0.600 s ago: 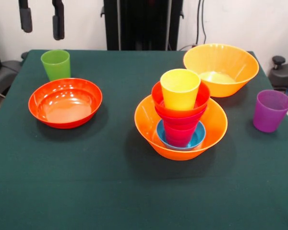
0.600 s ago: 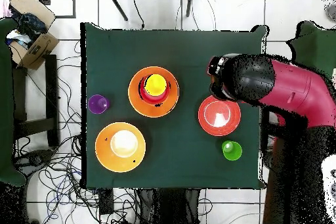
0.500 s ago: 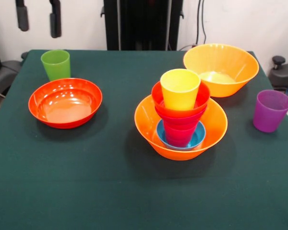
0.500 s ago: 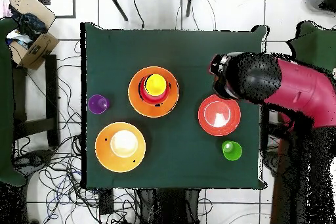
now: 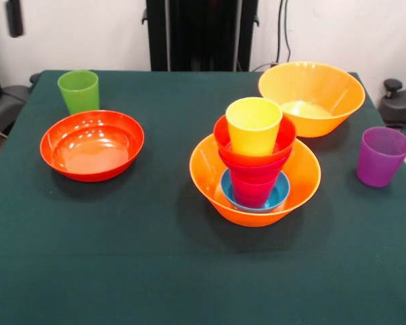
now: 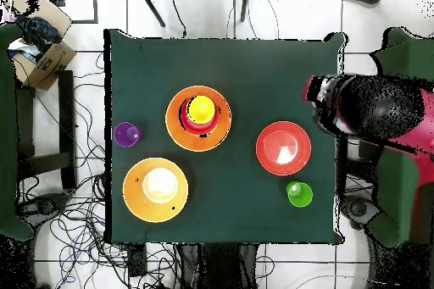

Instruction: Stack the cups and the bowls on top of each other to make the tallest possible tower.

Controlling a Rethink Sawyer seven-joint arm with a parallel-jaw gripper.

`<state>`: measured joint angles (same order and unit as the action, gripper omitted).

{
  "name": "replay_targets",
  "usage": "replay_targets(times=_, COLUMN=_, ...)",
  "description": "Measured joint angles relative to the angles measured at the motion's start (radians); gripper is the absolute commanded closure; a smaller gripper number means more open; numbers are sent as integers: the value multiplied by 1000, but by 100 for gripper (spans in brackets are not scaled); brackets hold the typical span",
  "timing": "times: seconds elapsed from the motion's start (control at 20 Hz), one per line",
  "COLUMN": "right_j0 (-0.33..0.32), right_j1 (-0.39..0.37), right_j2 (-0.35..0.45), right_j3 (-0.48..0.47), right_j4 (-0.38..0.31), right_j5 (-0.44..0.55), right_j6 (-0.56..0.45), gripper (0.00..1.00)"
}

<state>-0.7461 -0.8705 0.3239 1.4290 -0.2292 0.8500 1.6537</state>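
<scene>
At the table's middle stands the tower (image 5: 255, 162): a large orange bowl (image 5: 210, 177) holds a blue bowl (image 5: 279, 194), in which sit a crimson-pink cup (image 5: 250, 191), a magenta bowl (image 5: 252, 170) and a red-orange bowl (image 5: 284, 137), with the yellow cup (image 5: 254, 125) upright on top. The overhead view shows the same stack as an orange ring around a yellow centre (image 6: 200, 109).

The second large orange bowl (image 5: 311, 97) rests empty just behind the tower and toward the front view's right, apart from it. The purple cup (image 5: 381, 156) stands upright near the table's right edge in that view, well clear of the tower. On the other side, the shallow red bowl (image 5: 92, 144) sits empty on the green cloth (image 5: 149, 257), and the green cup (image 5: 79, 91) stands upright just behind it, not touching (a thin strip of cloth shows between them).

The gripper (image 5: 14, 17) shows only as one dark finger at the front view's top left corner, above and beyond the table's edge, holding nothing that can be seen. Whether it is spread or pressed together cannot be told. From overhead the arm (image 6: 373, 112) lies over the table's right edge, beside the red bowl (image 6: 283, 148) and the green cup (image 6: 298, 194).
</scene>
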Motion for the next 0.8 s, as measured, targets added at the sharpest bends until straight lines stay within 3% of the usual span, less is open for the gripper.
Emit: replay_targets(times=0.8, right_j0=-94, right_j1=-42, right_j2=69, right_j3=170, right_j4=-21, right_j5=0, right_j6=-15, gripper=0)
